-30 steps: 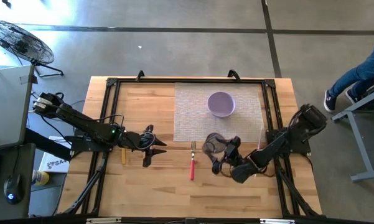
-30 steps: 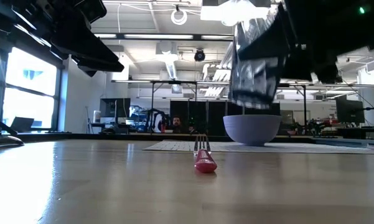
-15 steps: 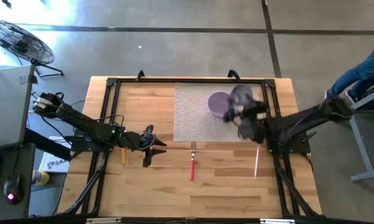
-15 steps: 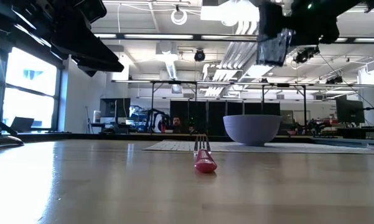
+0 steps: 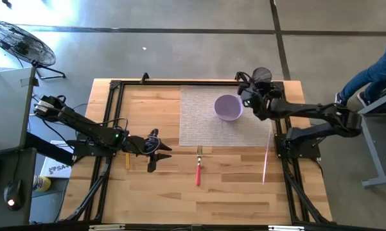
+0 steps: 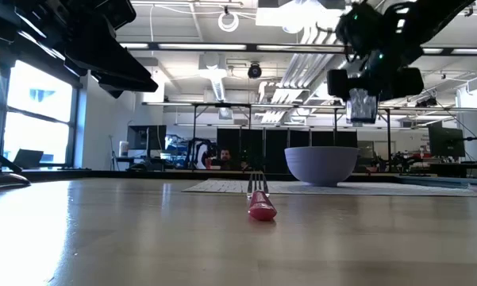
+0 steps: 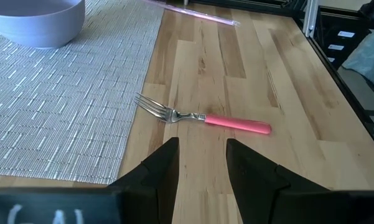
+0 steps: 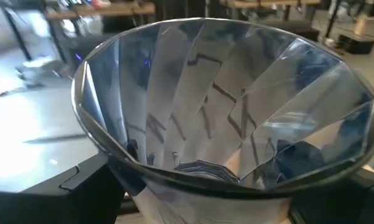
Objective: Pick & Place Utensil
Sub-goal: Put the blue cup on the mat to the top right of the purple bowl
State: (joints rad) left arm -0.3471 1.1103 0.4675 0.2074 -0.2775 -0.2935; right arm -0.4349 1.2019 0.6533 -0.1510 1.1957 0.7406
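One pink-handled fork lying flat on the bare bench just off the mat's edge, long axis pointing toward the mat, straight ahead of the spread, empty left end effector, way nearer than the right end effector clamping a clear cup beside the bowl.

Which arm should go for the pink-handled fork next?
Left, probably. Its open claw hangs near the fork, while the right claw is up at the table's far edge, shut on a clear faceted cup.
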